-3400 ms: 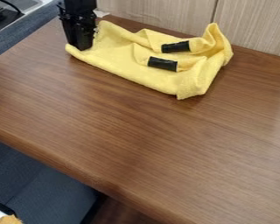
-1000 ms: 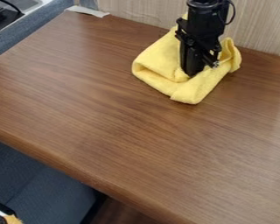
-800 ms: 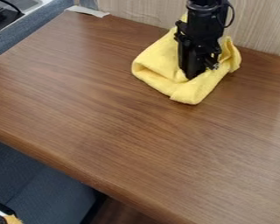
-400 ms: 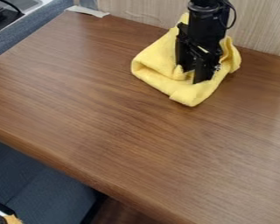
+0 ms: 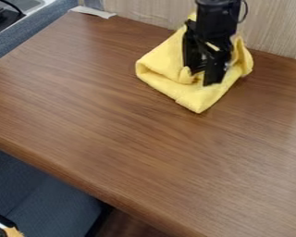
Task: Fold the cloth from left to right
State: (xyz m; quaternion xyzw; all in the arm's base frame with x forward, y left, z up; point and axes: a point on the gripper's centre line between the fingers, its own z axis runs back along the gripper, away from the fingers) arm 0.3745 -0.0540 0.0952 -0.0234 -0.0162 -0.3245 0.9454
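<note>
On the cloth (image 5: 164, 59), a soft, matt, slightly rough surface is seen. The counter (image 5: 113, 115) is finished in smooth brown wood grain, with a low gloss. Pale wood grain is shown by the wall (image 5: 274, 28).

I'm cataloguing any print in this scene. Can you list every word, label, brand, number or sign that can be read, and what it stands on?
None: no readable text on the yellow cloth, brown table, wood-grain panel or pale strip.
Small pale patch at the gripper: too small to tell if it bears print.
</note>
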